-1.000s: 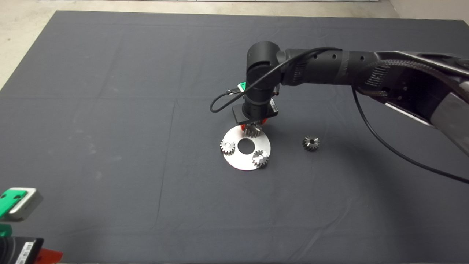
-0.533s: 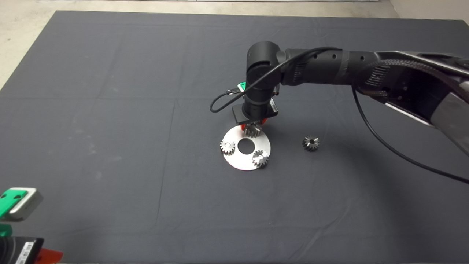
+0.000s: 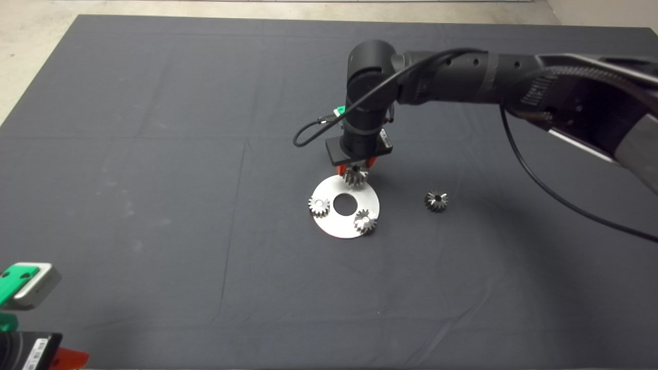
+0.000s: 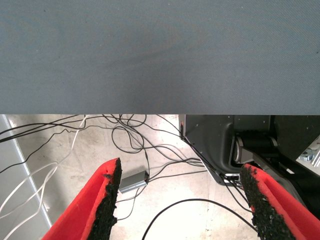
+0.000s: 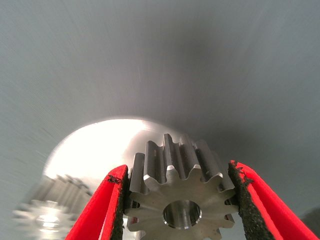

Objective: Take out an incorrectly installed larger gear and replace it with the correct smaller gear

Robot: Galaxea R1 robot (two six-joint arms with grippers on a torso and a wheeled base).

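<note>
The right hand point(image 3: 354, 172) is clenched on the larger gear point(image 5: 181, 196), holding it just above the far rim of the round steel plate point(image 3: 343, 228) near the surface's middle. Two small gears point(image 3: 319, 206) sit on the plate. The smaller gear point(image 3: 436, 200) lies on the mat a short way right of the plate. The left hand point(image 4: 182, 205) waits with fingers spread at the near left corner.

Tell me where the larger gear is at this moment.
The larger gear is clamped between the right gripper's red fingers, at the far edge of the round metal plate near the mat's middle in the head view.
</note>
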